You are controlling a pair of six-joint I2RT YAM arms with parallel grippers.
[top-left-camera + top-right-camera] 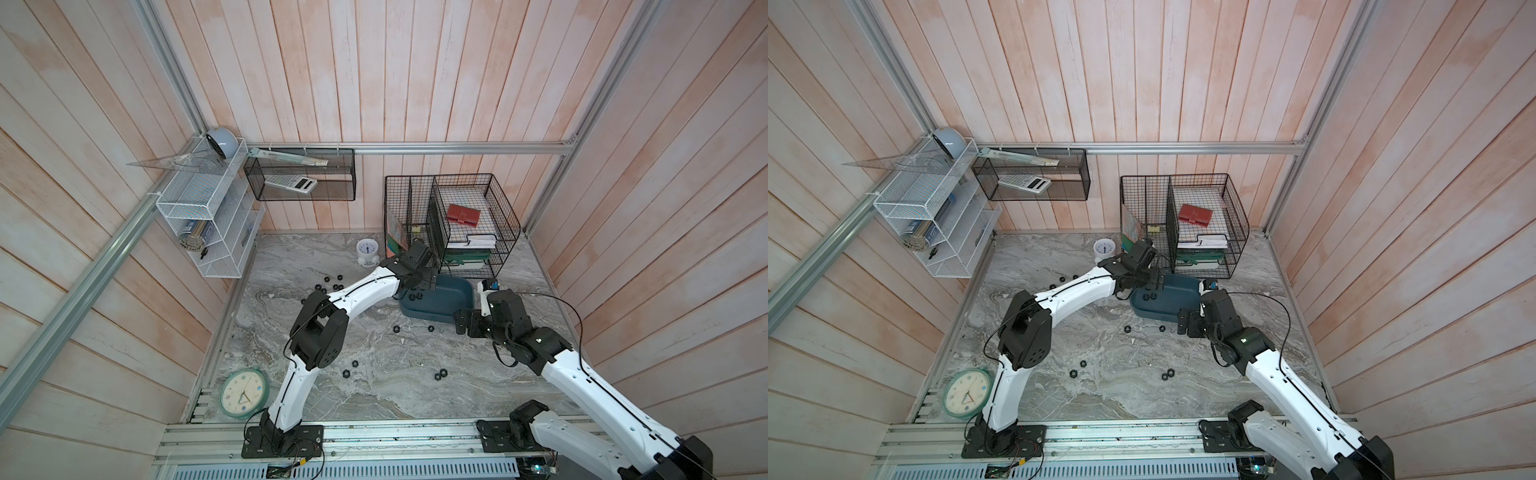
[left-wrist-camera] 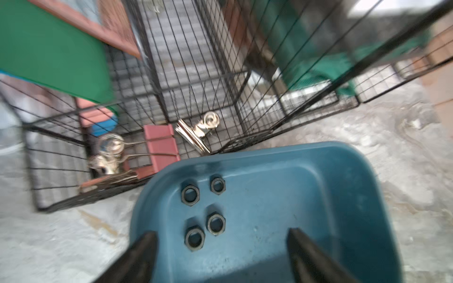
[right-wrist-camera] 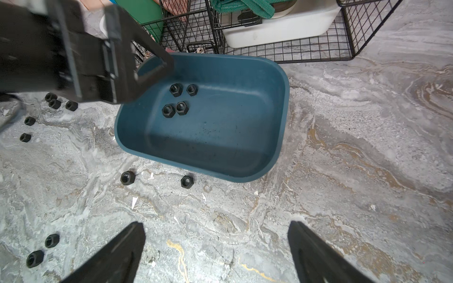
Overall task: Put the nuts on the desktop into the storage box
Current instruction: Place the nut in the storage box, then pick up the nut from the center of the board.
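A white mesh rack [image 1: 199, 216] is seen left of centre in both top views, with a clear set square [image 1: 174, 163] laid across its top. A black wire-mesh basket [image 1: 332, 183] is hung just right of it, and a white calculator [image 1: 291, 184] is held inside. Right of centre a black wire grid organiser [image 1: 409, 203] is set, with a red wallet [image 1: 463, 215] on its upper tier and a small white clock [image 1: 367, 249] to its left. A round green-rimmed clock [image 1: 244, 393] is seen at lower left. In the left wrist view a silver clip [image 2: 198, 131] is seen inside the grid.

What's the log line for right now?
left hand: open above storage box | right hand: open, empty | boxed: four nuts | desktop: more nuts
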